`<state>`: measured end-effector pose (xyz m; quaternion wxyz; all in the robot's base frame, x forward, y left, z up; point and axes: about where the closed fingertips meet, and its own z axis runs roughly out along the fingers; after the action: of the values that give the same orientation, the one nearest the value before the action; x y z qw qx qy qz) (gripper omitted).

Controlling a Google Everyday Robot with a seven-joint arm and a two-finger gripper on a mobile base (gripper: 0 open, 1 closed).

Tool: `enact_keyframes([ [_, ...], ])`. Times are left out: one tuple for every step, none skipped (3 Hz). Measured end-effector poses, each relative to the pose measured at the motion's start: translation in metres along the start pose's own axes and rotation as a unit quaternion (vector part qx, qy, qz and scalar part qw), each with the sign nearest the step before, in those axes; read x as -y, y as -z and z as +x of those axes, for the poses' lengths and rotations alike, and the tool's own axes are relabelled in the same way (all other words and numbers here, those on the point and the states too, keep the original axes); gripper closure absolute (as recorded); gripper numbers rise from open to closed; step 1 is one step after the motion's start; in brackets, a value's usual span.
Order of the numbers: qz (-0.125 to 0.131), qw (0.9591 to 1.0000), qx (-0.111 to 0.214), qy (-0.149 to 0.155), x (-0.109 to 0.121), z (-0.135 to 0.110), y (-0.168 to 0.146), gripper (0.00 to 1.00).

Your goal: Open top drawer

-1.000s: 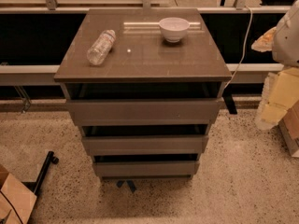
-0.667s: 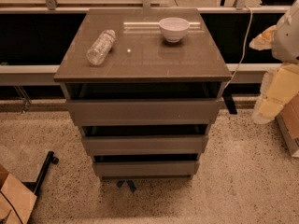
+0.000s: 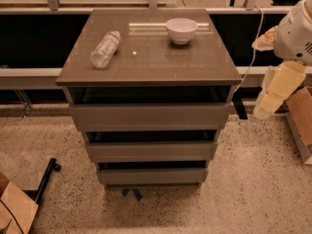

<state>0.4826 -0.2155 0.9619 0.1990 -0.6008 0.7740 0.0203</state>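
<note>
While top drawer (image 3: 148, 115) sits apparently ajar, inside dark | gripper (image 3: 273, 94) at right, state unclear

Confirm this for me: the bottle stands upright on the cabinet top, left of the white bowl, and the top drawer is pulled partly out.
Not quite. The camera view shows the bottle lying on its side, not upright. The rest holds: it is on the cabinet top, left of the white bowl, and the top drawer is pulled partly out. The tool hangs to the cabinet's right, clear of the drawer.
</note>
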Motion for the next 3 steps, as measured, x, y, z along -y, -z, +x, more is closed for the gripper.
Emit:
enact_keyframes([
  [0.009, 0.9994, 0.016, -0.029, 0.001, 0.003, -0.01, 0.0],
  [0.025, 0.9985, 0.024, -0.042, 0.009, -0.004, -0.041, 0.0],
  [0.035, 0.9982, 0.02, -0.045, 0.023, -0.006, -0.075, 0.0],
])
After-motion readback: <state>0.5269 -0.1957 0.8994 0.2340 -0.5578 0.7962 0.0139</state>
